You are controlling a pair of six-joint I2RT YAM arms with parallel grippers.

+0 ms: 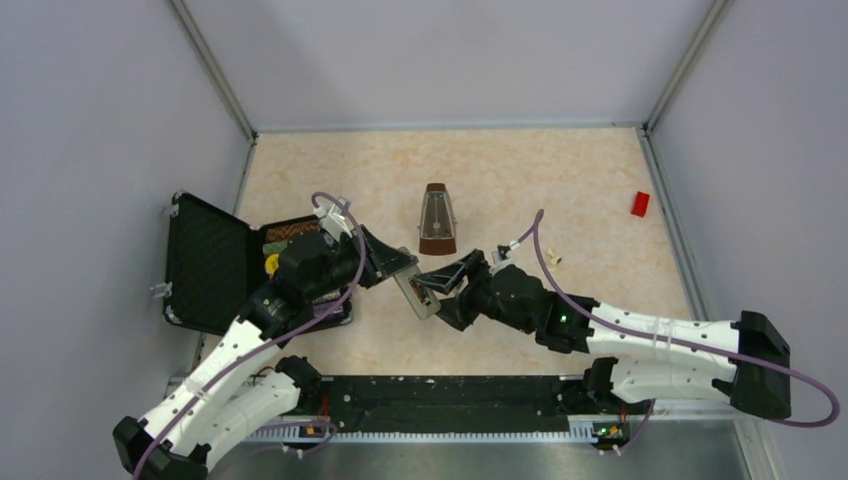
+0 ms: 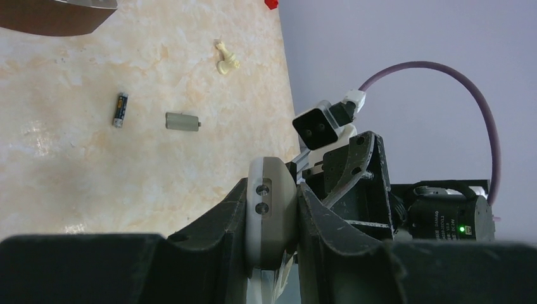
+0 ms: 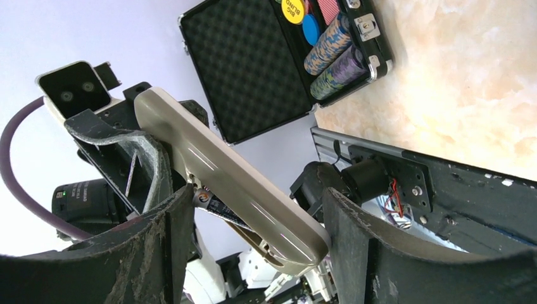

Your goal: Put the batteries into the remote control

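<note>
Robot lab: grey-walled marble tabletop (image 1: 560, 170)

The marbled beige surface (image 1: 560, 170) carries a brown metronome (image 1: 437, 220). Left of it sits an open black case (image 1: 205, 265); right of it, a cream piece (image 1: 552, 258) and, farther, a red block (image 1: 640, 204). A battery (image 2: 120, 109) and a grey cover (image 2: 182, 121) lie near it.

Counter (image 1: 560, 170) jammed at ctr; far strip & right side open.
Left tool (image 2: 271, 196) & right tool (image 3: 253, 196) meet on remote control (image 1: 415, 290) mid-counter; metronome (image 1: 437, 220) just behind blocks fwd reach. Open case (image 1: 205, 265) fills left edge. Loose battery (image 2: 120, 109), grey cover (image 2: 182, 121), cream bit (image 2: 226, 58) lie apart w/ gaps between. Red block (image 1: 640, 204) alone nr right wall.
</note>
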